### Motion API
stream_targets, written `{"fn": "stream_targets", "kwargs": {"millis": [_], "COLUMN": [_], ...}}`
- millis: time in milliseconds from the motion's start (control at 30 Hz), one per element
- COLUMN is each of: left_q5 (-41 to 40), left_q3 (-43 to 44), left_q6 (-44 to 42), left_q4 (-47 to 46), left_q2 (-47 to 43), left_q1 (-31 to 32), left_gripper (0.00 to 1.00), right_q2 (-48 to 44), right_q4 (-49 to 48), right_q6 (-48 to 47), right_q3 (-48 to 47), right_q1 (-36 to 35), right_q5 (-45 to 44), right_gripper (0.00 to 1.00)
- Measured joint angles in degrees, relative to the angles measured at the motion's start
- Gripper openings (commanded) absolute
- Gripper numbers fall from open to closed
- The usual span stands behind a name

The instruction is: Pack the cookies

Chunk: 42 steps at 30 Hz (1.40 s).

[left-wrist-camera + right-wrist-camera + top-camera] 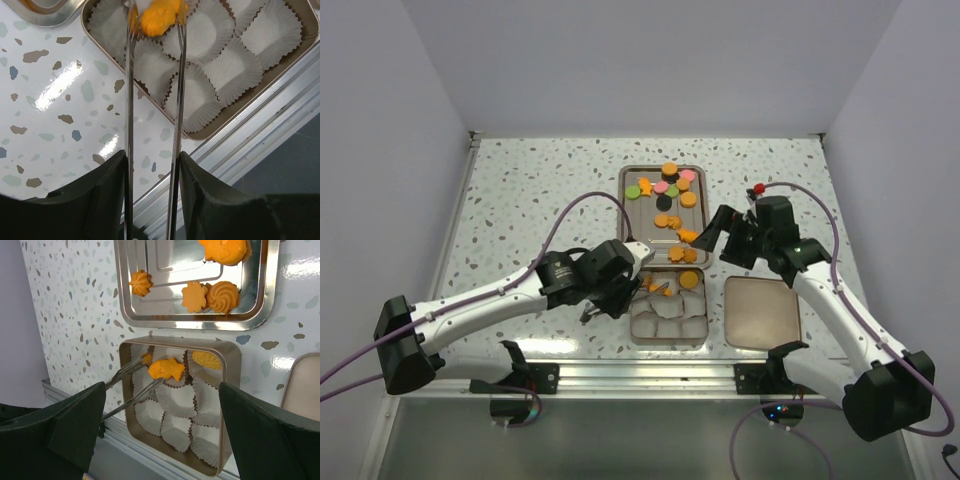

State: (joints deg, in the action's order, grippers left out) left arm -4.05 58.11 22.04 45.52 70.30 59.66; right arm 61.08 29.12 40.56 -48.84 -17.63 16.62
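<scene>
**Top view.** Speckled white surface (520, 190), glossy.
- Rectangular polished steel tray (623, 200) at centre. It bears loose cookies (669, 168): small flat biscuits, mostly orange, a few black, green and pink.
- Square gold-toned metal tin (669, 343) just near of the tray, lined with pale crinkled paper cups (670, 322).
- Tan rounded-square lid (763, 310) flat beside the tin on its right.
- Left arm (490, 300) stretches low from the near-left corner, with the left pincer (658, 287) over the tin.
- Right arm (830, 300) is bent inward, with the right pincer (710, 238) at the tray's near-right corner.

**Left wrist view.** The left pincer (156, 25) has two long thin metal fingers (129, 100), nearly parallel. They are opening around an orange fish-shaped cookie (160, 19) at their tips, letting it go into a paper cup (235, 65). The tin's rim (252, 95) runs diagonally and the surface (60, 100) lies to the left.

**Right wrist view.** The right pincer (161, 390) has broad dark jaws spread fully apart and holds nothing.
- Between the jaws lies the tin (234, 390), with a round ridged orange cookie (207, 358) in one cup.
- The orange fish-shaped cookie (166, 369) lies in a cup between the opening thin fingers.
- Beyond the tin, the tray (120, 290) carries swirled and flower-shaped orange cookies (194, 296).
</scene>
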Motion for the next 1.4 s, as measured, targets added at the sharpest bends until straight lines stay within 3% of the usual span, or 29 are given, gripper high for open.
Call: {"fn": "stream_targets", "kwargs": {"millis": [333, 800, 1100, 1400], "left_q5": [-1.4, -8.1, -9.2, -8.0], "left_q3": [1.8, 18.3, 19.0, 18.9], "left_q6": [0.0, -0.2, -0.8, -2.2], "left_q4": [0.3, 5.6, 7.9, 7.5], "left_q2": [0.1, 2.3, 10.1, 14.7], "left_q1": [0.0, -2.3, -10.9, -11.5], "left_gripper": [0.53, 0.58, 0.56, 0.55], "right_q2": [-0.5, -2.0, -3.2, -3.4], "right_q4": [0.0, 0.0, 0.9, 2.6], "right_q6": [1.0, 1.5, 1.3, 0.2], "right_q3": [1.1, 1.6, 1.6, 1.6], "right_q1": [0.0, 0.0, 0.0, 0.0], "right_q5": [-0.2, -0.5, -0.6, -0.7], "right_gripper": [0.99, 0.99, 0.99, 0.99]}}
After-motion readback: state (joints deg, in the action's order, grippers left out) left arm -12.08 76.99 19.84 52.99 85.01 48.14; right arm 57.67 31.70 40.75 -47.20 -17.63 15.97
